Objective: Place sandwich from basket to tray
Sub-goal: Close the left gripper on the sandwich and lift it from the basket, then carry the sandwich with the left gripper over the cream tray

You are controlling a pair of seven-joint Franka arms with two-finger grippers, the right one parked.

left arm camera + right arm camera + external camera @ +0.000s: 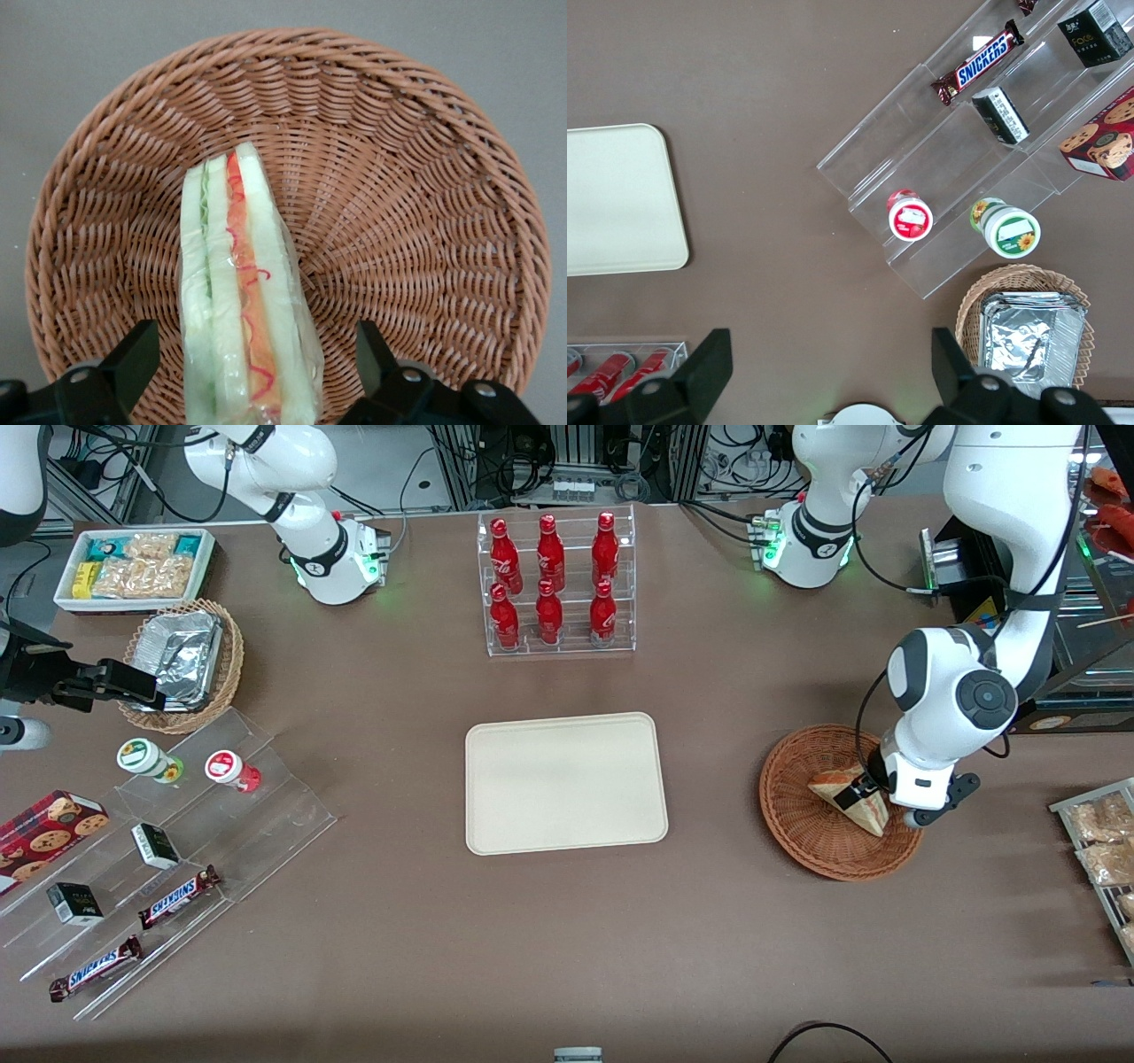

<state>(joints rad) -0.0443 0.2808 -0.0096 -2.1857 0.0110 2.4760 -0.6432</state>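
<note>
The sandwich point(849, 799), a wrapped wedge of pale bread with red-pink and green filling, lies in the round reddish-brown wicker basket point(797, 815) toward the working arm's end of the table. My left gripper point(873, 793) is low over the basket, right at the sandwich. In the left wrist view the sandwich point(244, 292) stands on edge between my two black fingers point(133, 359), which are spread wide with gaps on both sides; the gripper point(252, 363) is open. The cream-beige tray point(565, 782) lies bare at the table's middle.
A clear rack of red bottles point(554, 584) stands farther from the front camera than the tray. Toward the parked arm's end are a tan basket with foil containers point(182, 664), a white snack bin point(133, 567) and acrylic steps with candy bars point(177, 895). A rack of snack packets point(1103, 841) lies beside the basket.
</note>
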